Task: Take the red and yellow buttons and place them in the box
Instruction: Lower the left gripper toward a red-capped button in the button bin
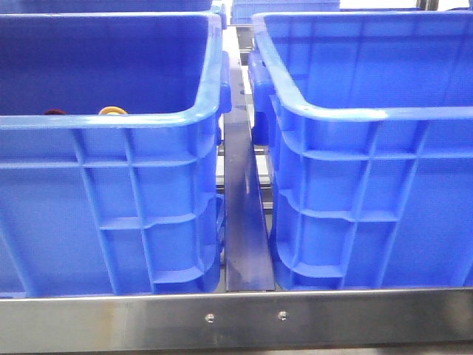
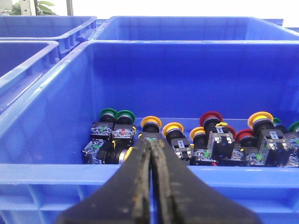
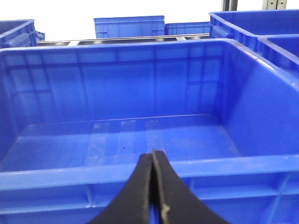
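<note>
While both arms sit outside their crates, you've got two pairs of jaws pressed flat together with nothing between them. Your left gripper (image 2: 151,149) is clenched tight, the two dark fingers meeting along one thin seam, and it hangs just on the near side of the left crate's (image 2: 56,88) front rim, not touching any of the parts inside. Your right gripper (image 3: 153,161) is the same story: fingers squeezed together, empty, parked over the near rim of the box (image 3: 261,107) on the right.

Down on the floor of that left crate you can see a loose row of push buttons on black and clear switch bodies. From the left wrist view there are two green caps (image 2: 116,114) at one end, then a yellow button (image 2: 151,122) almost straight beyond your fingertips, with a second yellow one (image 2: 173,127) just beside it. Further along, a red button (image 2: 210,117) stands a bit taller than its neighbours, another yellow cap (image 2: 260,119) sits past it, and a lower red cap (image 2: 244,135) lies between those two. They're bunched close, several touching.

From the front view you only catch a dark red cap (image 1: 54,112) and a yellow ring (image 1: 112,111) peeking over the left crate's front wall. A metal rail (image 1: 244,222) runs between the two crates.

The right box shows a bare blue floor with a few strips of clear tape (image 3: 124,140) on it.
</note>
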